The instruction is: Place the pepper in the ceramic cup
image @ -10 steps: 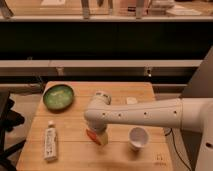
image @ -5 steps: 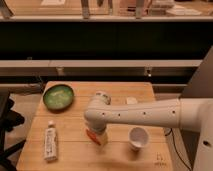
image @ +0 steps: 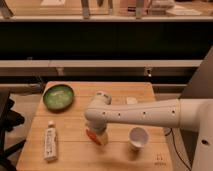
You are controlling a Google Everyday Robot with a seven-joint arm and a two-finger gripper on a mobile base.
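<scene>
At the near edge of the counter [image: 75, 157], a white tube [image: 50, 142] lies at about 8 o'clock from the counter's centre, its length running toward the far side. Level with it, the ceramic cup [image: 138, 137] stands upright at about 4 o'clock, its mouth open. Between the two, the hand [image: 97, 137] is down low over the wood, at 9 o'clock from the cup, near it but apart. I cannot tell whether the hand is open or closed. The pepper [image: 90, 135] shows as a red-orange patch right at the hand's 9 o'clock side, so close that it may be gripped or merely lying against it. The white arm [image: 145, 114] reaches in from 3 o'clock, crossing on the far side of the cup. Farther back, a small pale object [image: 131, 100] sits at 1 o'clock and the green bowl [image: 58, 96] at 11 o'clock, both well apart from the work. If the hold on the slim, tapered pepper is shallow, it could slip out on the lift. The cup looks light and small-mouthed, so a low sweep toward 3 o'clock could tip or shove it, or the pepper could catch the rim and drop outside.
</scene>
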